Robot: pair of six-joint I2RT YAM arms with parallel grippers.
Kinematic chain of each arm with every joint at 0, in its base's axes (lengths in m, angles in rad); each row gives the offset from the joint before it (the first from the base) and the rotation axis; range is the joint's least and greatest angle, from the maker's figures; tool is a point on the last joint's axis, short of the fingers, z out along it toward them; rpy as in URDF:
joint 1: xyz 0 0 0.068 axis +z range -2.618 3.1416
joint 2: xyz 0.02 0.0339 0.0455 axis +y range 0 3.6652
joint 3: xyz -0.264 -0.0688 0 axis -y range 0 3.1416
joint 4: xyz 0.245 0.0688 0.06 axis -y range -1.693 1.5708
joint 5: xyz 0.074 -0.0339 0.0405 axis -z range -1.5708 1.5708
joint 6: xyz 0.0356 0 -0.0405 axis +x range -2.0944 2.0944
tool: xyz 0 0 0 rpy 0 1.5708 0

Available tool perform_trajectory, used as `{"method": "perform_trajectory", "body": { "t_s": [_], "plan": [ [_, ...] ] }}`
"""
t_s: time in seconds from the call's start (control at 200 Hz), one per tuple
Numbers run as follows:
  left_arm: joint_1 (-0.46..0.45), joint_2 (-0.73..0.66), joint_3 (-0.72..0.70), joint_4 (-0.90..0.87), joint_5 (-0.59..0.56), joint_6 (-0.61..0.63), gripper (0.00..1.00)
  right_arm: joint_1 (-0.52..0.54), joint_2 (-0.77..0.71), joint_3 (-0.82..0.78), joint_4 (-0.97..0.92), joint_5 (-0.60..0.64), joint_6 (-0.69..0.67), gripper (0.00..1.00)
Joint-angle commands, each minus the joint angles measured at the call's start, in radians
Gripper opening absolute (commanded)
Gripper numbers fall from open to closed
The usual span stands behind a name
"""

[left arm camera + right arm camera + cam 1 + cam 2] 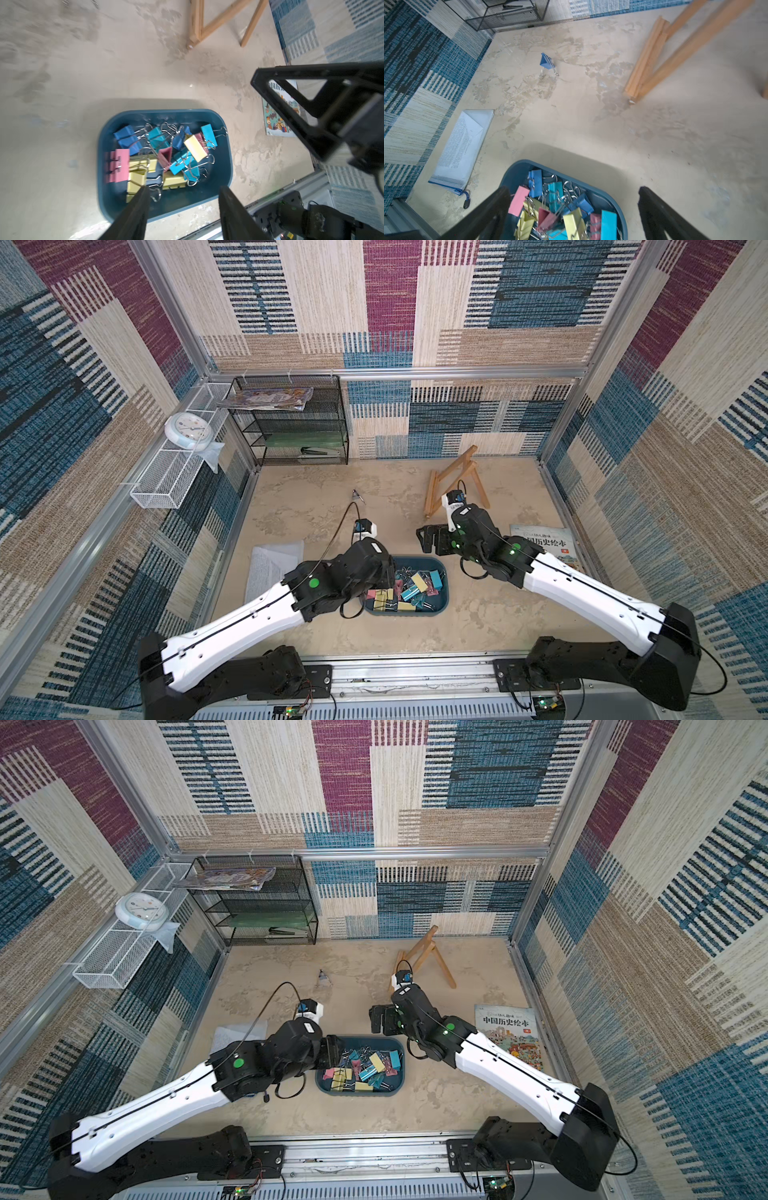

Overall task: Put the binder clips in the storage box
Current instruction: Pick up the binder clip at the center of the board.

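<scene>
**Item:** binder clips, heaped in the storage box. One blue stray sits on the bare table beyond it.

**Handling:** I judge them light, stiff-bodied and slick-painted, with springy wire handles that snag. They are best pinched across the folded body.

**Left gripper**: jaws apart and empty, over the box's left end, with the heap just below.

**Right gripper**: jaws wide and empty, beside the box's far right corner.

The blue stray lies well apart from both.
</scene>
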Motion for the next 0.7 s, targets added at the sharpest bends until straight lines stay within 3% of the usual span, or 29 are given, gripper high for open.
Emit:
{"method": "perform_trajectory", "body": {
  "t_s": [0.0, 0.105, 0.285, 0.481, 0.631, 0.696],
  "plan": [
    [0.003, -0.138, -0.035, -0.129, -0.212, -0.007, 0.62, -0.001, 0.133, 0.086, 0.103, -0.052, -0.079, 0.99],
    [0.008, -0.279, -0.079, -0.184, -0.279, -0.02, 0.72, -0.002, 0.325, 0.219, 0.148, -0.072, -0.126, 0.97],
    [0.014, -0.424, -0.119, -0.255, -0.323, -0.024, 0.82, -0.01, 0.706, 0.561, 0.081, -0.015, -0.183, 0.85],
    [0.015, -0.444, -0.155, -0.252, -0.298, 0.004, 0.9, -0.025, 1.052, 0.944, -0.057, -0.036, -0.207, 0.69],
    [0.015, -0.424, -0.177, -0.206, -0.261, 0.044, 1.0, -0.034, 1.202, 1.105, -0.088, -0.017, -0.25, 0.64],
    [0.015, -0.415, -0.184, -0.178, -0.241, 0.072, 0.99, -0.035, 1.245, 1.147, -0.083, -0.008, -0.269, 0.61]
  ]
}}
